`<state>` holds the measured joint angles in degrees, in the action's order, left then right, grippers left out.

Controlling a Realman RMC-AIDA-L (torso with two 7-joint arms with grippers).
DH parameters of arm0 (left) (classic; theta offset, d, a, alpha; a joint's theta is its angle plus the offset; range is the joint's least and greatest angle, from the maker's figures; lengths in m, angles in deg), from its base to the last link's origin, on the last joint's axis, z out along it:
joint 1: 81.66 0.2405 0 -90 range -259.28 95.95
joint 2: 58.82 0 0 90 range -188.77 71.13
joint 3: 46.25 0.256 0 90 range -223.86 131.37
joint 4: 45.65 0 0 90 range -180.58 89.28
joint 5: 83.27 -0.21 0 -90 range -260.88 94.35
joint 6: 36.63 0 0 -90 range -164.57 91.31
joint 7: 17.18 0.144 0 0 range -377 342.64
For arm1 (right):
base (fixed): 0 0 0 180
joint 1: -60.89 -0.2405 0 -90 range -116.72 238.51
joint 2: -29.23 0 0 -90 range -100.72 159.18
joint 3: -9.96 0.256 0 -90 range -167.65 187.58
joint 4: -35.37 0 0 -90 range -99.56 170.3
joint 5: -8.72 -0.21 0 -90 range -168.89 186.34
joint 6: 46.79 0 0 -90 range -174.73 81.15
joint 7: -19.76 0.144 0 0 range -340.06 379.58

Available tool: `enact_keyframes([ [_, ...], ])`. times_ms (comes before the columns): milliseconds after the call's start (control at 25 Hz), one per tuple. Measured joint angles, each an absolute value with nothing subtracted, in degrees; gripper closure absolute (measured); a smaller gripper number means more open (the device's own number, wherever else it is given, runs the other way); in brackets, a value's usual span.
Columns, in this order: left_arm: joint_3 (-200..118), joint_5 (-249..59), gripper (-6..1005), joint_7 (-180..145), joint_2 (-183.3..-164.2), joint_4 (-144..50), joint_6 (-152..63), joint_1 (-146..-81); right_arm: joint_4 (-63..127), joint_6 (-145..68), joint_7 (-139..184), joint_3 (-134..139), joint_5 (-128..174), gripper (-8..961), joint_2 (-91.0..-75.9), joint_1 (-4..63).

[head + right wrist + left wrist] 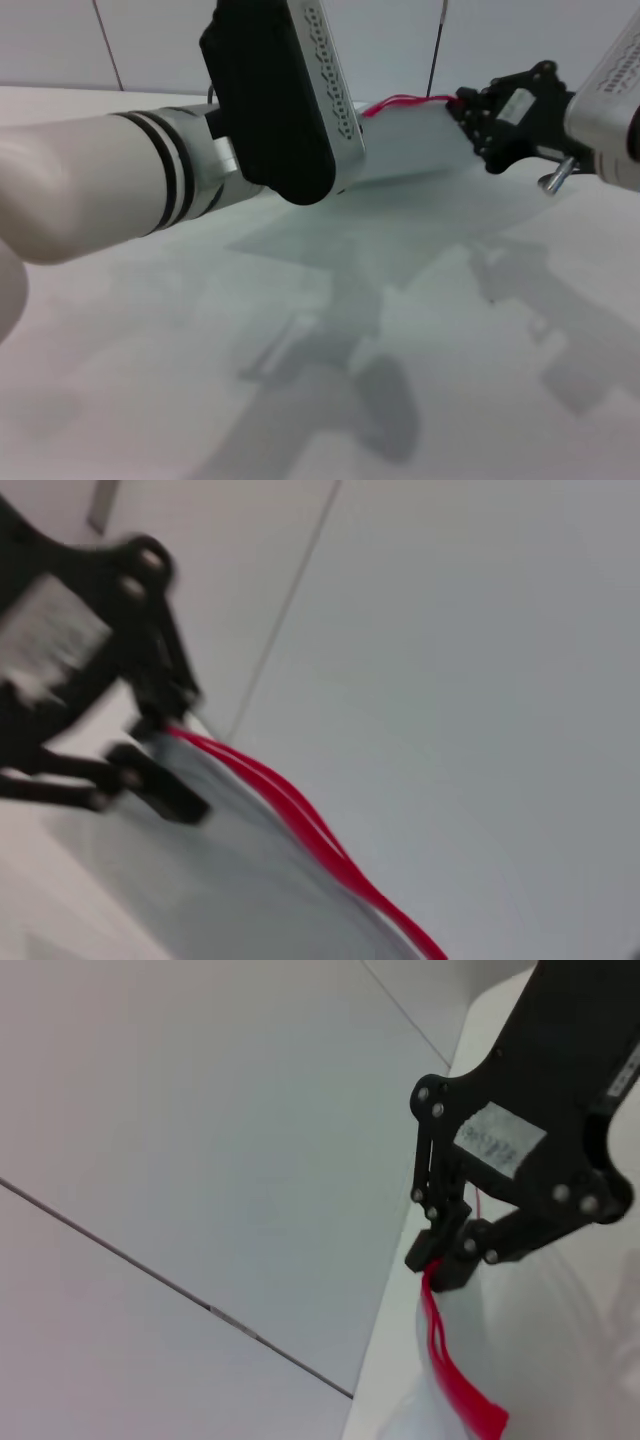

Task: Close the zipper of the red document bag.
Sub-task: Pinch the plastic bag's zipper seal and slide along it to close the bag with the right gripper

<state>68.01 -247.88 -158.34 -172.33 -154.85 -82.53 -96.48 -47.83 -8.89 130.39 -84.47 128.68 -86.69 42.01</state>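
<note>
The document bag (410,145) hangs above the table, held up between my two grippers. It is translucent pale grey, with the zipper (400,103) as a thin red strip along its upper edge. My right gripper (465,110) is shut on the right end of the zipper; the left wrist view shows the right gripper (435,1260) pinching the zipper (455,1370). My left gripper (160,745) grips the bag's other end at the zipper (300,815), as the right wrist view shows. In the head view its black housing (270,100) hides its fingers.
A white table (300,400) lies below the bag, with the shadows of the bag and arms on it. A pale panelled wall (150,40) stands close behind the bag. My left forearm (90,180) fills the near left of the head view.
</note>
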Motion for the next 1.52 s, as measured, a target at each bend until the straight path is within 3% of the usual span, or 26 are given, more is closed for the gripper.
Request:
enact_keyframes([
  [1000, 65.10, -247.97, 931, -155.53, -172.40, -161.99, -82.40, -90.02, -31.82, -17.23, 129.67, -71.87, 133.47, 811, -86.51, 37.53],
  [1520, 63.43, -247.97, 928, -155.17, -172.72, -161.45, -82.48, -90.74, -32.71, -17.39, 129.66, -72.27, 133.61, 774, -86.71, 37.52],
])
